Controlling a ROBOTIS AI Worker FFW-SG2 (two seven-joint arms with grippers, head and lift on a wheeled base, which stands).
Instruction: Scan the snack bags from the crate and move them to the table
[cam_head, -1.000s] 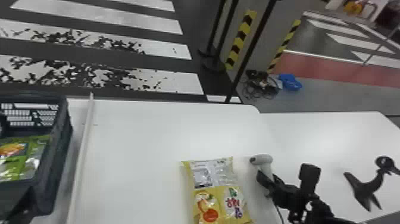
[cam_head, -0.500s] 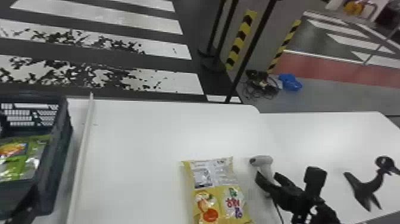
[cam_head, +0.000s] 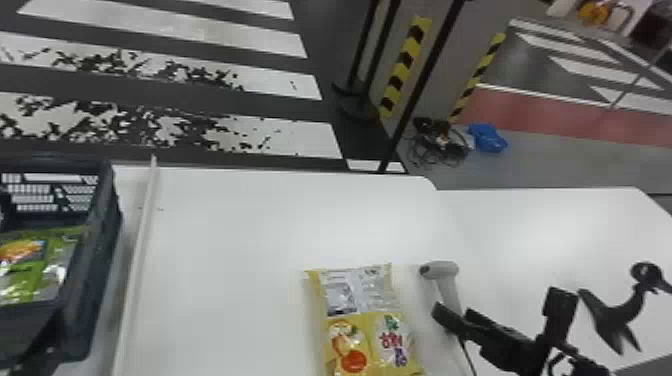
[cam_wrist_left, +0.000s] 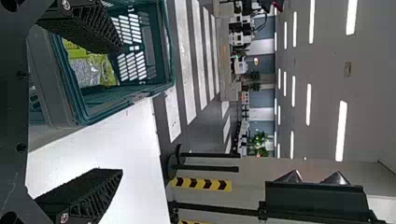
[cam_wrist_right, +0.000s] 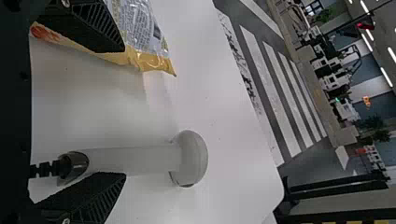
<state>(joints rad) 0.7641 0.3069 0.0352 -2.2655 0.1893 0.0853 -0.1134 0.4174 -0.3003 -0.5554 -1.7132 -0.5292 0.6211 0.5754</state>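
Within reach of the open right claw (cam_wrist_right: 124, 112): a scanner (cam_wrist_right: 130, 161) and a yellow snack bag (cam_head: 370, 295)

Empty, with fingers set wide apart, above the scanner's pale handle. Hard to tell whether touching it. Just to the left of this claw, flat on the white table (cam_head: 225, 300), the yellow snack bag, with a printed silvery panel facing up. Probably laid that way to offer a code for reading. Beyond the fingertips, the scanner's rounded head; closer in, its handle, likely turned toward the claw for an easy grip. Trailing back from the handle, a thin cord (cam_head: 467, 357). Off to the claw's right, a dark curved stand (cam_head: 620, 310), perhaps meant for resting the scanner.

Well apart, at the robot's other side, the left claw (cam_wrist_left: 122, 109), also spread wide and holding nothing. Just beside it, the crate (cam_head: 97, 280), with green snack bags (cam_head: 55, 270) lying inside. Probably placed there to be handy for the next pick.

Likely next: leave the scanner lying and move on, with care not to knock the bag or snag the cord.
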